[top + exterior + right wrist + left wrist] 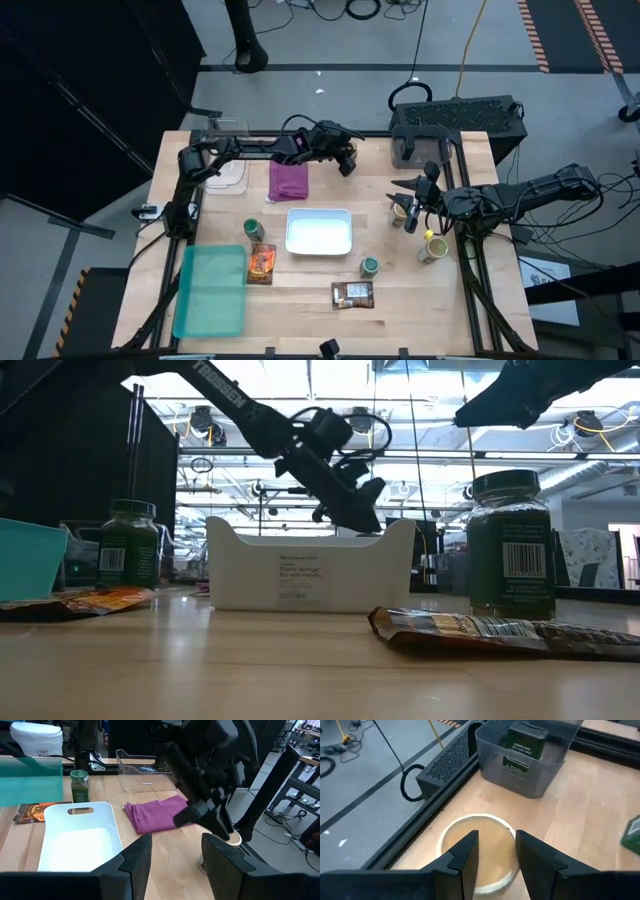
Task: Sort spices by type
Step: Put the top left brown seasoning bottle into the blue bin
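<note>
**Q:** Where did the two grippers stand?

**A:** The left gripper hovered over a round tan-lidded spice jar, fingers partly apart and holding nothing. The right gripper waited, also partly open and empty.

**Q:** What lay around them?

**A:** A white plastic tray sat to the left of the right gripper, nearer the table's front, and a folded purple cloth lay just beside the left one. A flat orange packet and a dark brown packet lay well apart from both. Two green-lidded jars flanked the tray, and two more tan-lidded jars stood by the right gripper.
</note>
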`<state>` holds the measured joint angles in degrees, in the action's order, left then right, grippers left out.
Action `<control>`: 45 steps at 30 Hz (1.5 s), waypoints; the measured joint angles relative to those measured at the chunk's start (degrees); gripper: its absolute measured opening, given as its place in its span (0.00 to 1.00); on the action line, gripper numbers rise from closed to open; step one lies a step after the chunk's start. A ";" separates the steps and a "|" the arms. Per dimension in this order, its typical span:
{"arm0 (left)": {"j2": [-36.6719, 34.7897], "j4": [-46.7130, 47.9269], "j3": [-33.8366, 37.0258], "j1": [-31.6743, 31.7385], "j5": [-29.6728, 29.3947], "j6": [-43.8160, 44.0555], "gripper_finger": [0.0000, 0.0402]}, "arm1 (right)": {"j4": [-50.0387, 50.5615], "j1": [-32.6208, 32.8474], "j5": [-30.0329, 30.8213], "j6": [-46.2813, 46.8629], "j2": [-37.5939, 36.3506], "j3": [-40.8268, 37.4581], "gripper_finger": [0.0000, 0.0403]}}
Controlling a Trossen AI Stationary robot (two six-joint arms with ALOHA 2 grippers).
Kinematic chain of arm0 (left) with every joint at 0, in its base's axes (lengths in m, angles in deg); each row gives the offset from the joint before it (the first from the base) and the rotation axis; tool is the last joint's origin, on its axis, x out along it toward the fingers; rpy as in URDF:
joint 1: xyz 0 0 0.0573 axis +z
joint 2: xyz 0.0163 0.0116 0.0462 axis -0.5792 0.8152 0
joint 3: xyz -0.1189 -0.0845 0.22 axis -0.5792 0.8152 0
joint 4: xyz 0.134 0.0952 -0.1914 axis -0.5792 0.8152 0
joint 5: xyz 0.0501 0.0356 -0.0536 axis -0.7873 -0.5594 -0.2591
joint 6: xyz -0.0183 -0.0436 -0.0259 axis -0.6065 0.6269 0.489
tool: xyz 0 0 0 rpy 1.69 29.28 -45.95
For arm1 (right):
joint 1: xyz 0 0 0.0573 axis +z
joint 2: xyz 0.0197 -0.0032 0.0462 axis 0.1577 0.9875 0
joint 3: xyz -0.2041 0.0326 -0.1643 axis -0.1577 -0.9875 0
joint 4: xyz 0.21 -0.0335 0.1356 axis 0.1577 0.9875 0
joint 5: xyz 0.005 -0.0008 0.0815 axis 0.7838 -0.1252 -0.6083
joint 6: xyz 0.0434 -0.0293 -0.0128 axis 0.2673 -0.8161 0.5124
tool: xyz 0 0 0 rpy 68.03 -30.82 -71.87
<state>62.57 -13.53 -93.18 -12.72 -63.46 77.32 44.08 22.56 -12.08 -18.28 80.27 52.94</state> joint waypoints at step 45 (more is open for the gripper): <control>0.39 -0.11 -0.26 2.80 7.00 -15.75 0.74 | 1.31 -0.03 0.02 -0.41 0.00 0.00 0.38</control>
<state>62.95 -13.64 -93.45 -9.92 -56.46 61.57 45.39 22.52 -12.06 -18.69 80.27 52.94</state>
